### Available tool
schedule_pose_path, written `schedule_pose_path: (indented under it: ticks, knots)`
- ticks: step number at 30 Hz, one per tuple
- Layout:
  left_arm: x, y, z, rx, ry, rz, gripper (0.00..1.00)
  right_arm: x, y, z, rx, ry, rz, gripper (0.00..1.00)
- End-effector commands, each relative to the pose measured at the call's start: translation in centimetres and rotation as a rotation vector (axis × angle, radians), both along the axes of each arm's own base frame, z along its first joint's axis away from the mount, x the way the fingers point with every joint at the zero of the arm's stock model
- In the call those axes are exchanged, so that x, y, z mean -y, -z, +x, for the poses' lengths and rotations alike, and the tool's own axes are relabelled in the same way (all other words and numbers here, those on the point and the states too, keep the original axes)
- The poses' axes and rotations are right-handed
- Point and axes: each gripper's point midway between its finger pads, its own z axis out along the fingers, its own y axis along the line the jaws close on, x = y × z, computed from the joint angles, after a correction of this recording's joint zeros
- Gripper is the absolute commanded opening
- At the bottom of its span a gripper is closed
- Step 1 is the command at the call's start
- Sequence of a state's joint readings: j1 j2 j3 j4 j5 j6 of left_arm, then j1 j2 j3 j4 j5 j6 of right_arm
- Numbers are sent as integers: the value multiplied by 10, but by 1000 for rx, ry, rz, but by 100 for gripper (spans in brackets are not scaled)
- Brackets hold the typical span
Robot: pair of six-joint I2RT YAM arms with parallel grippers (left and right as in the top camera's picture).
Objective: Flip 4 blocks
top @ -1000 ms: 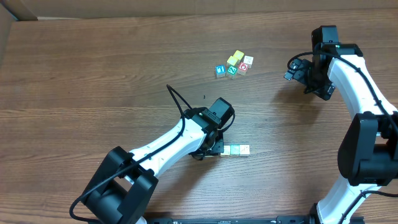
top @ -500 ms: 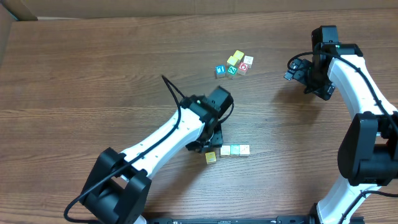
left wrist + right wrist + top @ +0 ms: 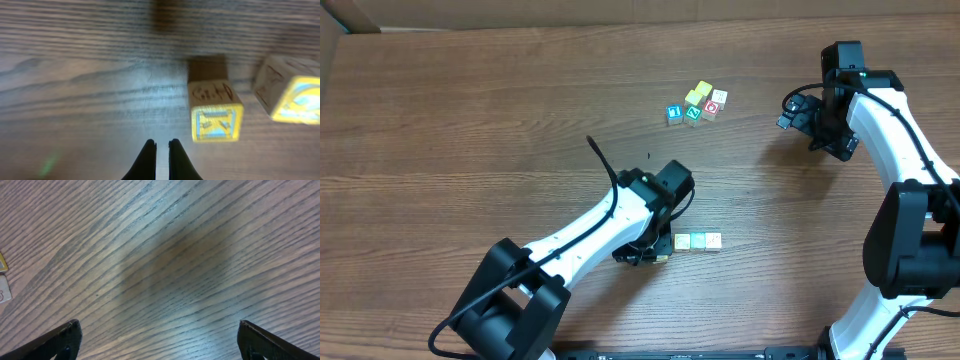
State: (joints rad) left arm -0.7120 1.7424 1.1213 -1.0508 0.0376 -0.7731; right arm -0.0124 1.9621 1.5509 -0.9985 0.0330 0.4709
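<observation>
Since a moment ago the left arm has dropped back toward the lower centre of the overhead view, and the left end effector (image 3: 161, 144) has pinched shut on nothing, its two dark tips side by side several centimetres above the surface (image 3: 470, 120). Right of those tips in the wrist view lies a yellow block (image 3: 215, 112), apart from them, with a printed face toward the camera and lettering on its upper side. A second block (image 3: 289, 95) sits tilted at the right edge. Overhead, the row of blocks (image 3: 698, 241) lies at lower centre, its left end partly under the arm, and a cluster of blocks (image 3: 695, 103) sits untouched at upper centre. The flipping step looks under way at the row's left end, though blur may hide which face is up. Next, the jaws need to open and line up over a block. At the upper right, the right end effector (image 3: 800, 112) hangs spread wide and empty.
</observation>
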Motion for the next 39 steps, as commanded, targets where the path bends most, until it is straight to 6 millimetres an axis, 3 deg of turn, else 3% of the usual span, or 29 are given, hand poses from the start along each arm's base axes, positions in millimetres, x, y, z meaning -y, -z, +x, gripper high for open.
schedule_pose_path:
  ticks: [1, 6, 10, 29, 33, 39]
  knots:
    - [-4, 13, -10, -13, -45, -10, 4, 1, -2, 2, 8, 9, -1, 100]
    - [4, 27, -20, -46, -57, -73, 4, 1, -2, 2, 8, 9, -1, 100]
    - [7, 32, -15, -15, -70, -94, 4, 1, -2, 2, 8, 9, -1, 100]
    - [12, 34, 1, 53, -127, -108, 4, 1, -2, 2, 8, 9, -1, 100]
    - [2, 25, 4, 63, -146, -83, 4, 1, -2, 2, 8, 9, -1, 100]
    - [-5, -17, 2, 172, -147, -94, 4, 1, -2, 2, 8, 9, -1, 100]
